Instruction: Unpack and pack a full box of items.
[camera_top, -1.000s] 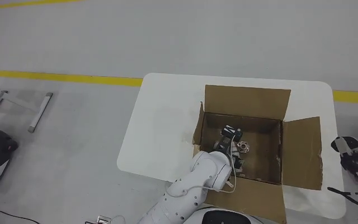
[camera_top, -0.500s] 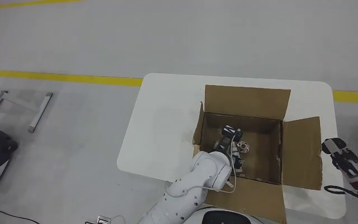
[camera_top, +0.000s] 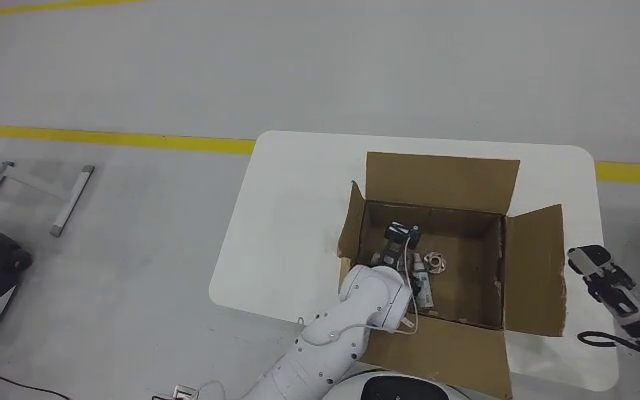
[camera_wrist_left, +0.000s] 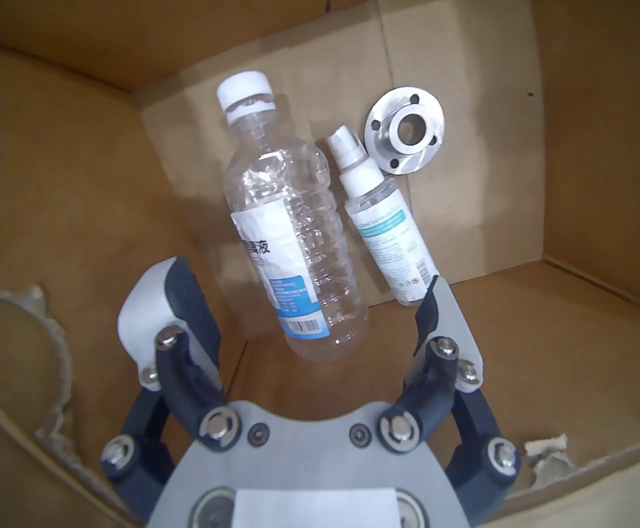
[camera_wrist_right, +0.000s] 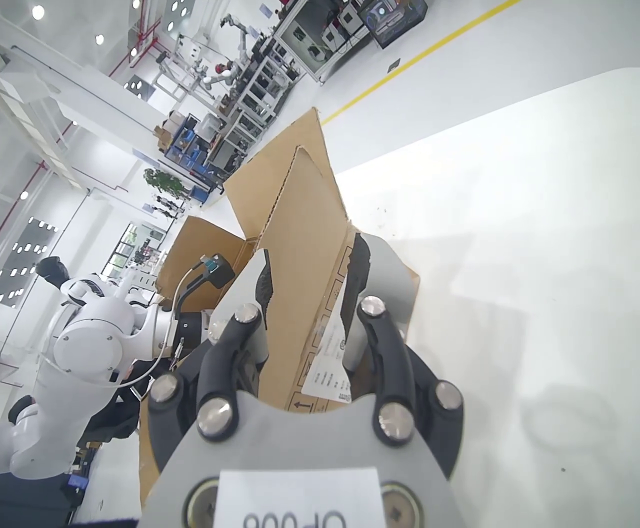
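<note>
Top view: the left gripper (camera_top: 400, 238) sits inside the open cardboard box (camera_top: 440, 175) near its left wall. The right gripper (camera_top: 603, 285) is by the table's (camera_top: 290, 200) right edge, so the left arm is nearer.
Left wrist view: jaws spread and empty. The clear plastic bottle (camera_wrist_left: 295, 235) lies flat on the box floor straight ahead, base nearest, its long axis pointing away towards a corner, with a spray bottle (camera_wrist_left: 385, 220) just beside it.
Right wrist view: fingers spread, holding nothing, outside the box's flap.

Matt brown corrugated cardboard box (camera_wrist_left: 75, 175) with rough torn edges, clear glossy ribbed plastic bottle (camera_wrist_left: 295, 240), smaller plastic spray bottle (camera_wrist_left: 385, 220) with paper label, shiny machined metal flange (camera_wrist_left: 425, 107), smooth white table (camera_top: 300, 220)
</note>
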